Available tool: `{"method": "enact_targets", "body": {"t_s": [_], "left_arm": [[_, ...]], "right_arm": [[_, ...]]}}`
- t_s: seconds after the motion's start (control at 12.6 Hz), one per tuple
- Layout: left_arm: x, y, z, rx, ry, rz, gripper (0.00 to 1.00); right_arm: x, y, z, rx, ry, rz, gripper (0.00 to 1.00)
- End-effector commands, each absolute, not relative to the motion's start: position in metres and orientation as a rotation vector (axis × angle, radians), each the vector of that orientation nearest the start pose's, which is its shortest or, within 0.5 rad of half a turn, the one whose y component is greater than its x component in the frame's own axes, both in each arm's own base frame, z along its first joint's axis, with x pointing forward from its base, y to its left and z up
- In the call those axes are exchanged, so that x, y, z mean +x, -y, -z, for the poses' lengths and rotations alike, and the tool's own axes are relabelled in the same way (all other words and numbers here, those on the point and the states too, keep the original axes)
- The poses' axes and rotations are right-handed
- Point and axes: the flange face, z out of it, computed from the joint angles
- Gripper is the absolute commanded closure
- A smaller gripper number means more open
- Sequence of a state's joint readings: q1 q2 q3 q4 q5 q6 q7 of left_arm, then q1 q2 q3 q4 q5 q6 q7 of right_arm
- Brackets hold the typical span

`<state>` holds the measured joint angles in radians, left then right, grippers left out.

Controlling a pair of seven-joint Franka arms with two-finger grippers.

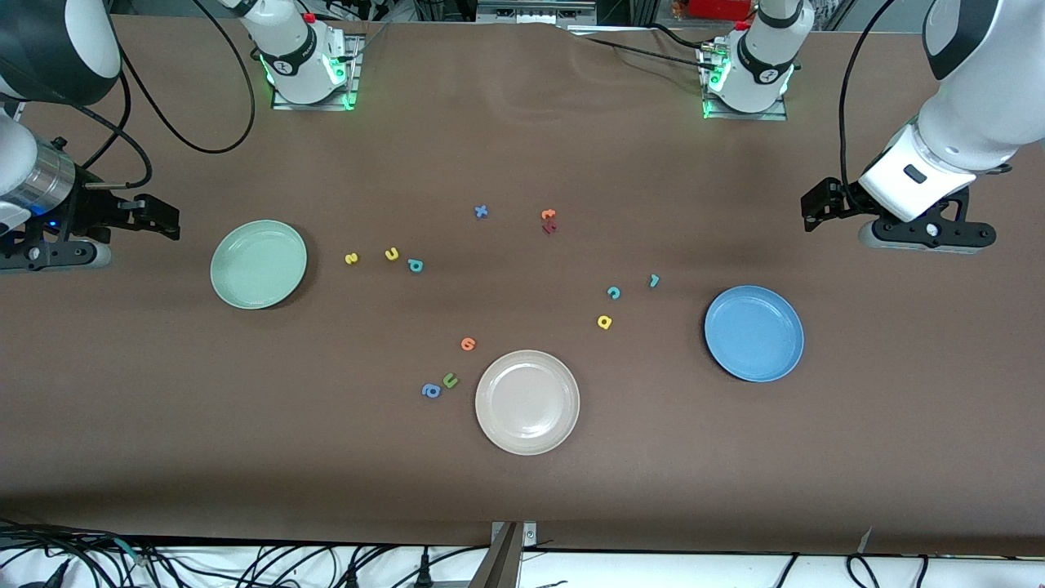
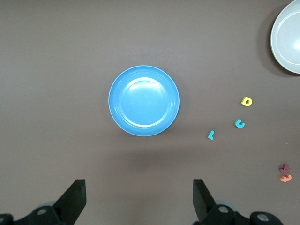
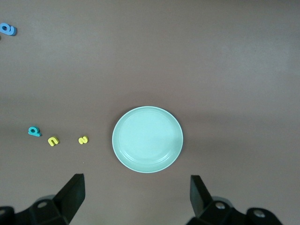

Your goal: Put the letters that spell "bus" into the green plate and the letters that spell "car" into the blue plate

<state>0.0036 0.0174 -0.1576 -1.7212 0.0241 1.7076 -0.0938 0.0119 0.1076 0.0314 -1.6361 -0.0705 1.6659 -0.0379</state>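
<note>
The left gripper (image 2: 137,199) hangs over bare table (image 1: 522,490) with fingers (image 2: 75,199) spread wide and empty; past their tips lies the blue plate (image 2: 144,101), with teal r (image 2: 211,135), teal c (image 2: 240,123) and yellow a (image 2: 246,101) beside it.

The right gripper (image 3: 136,197), likewise wide and empty, faces the green plate (image 3: 147,139); yellow s (image 3: 83,139), yellow u (image 3: 53,141) and teal b (image 3: 33,131) lie beside it.
</note>
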Motion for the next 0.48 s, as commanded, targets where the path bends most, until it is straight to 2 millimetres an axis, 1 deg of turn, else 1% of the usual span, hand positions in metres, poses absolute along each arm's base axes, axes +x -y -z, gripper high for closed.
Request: {"method": "enact_targets", "body": {"t_s": [0.0,0.4], "left_arm": [[0.5595,0.0816,-0.5614,-3.088,-0.134,-0.045,0.00],[0.5595,0.0808,-0.5613,-3.088,-0.129,-0.048,0.00]], "right_arm": [[0.5816,-0.0259,-0.5460,-3.216,0.127,-0.120,0.00],[0.5826,-0.0253,-0.5479,-3.211,0.146,-0.114,0.00]]}}
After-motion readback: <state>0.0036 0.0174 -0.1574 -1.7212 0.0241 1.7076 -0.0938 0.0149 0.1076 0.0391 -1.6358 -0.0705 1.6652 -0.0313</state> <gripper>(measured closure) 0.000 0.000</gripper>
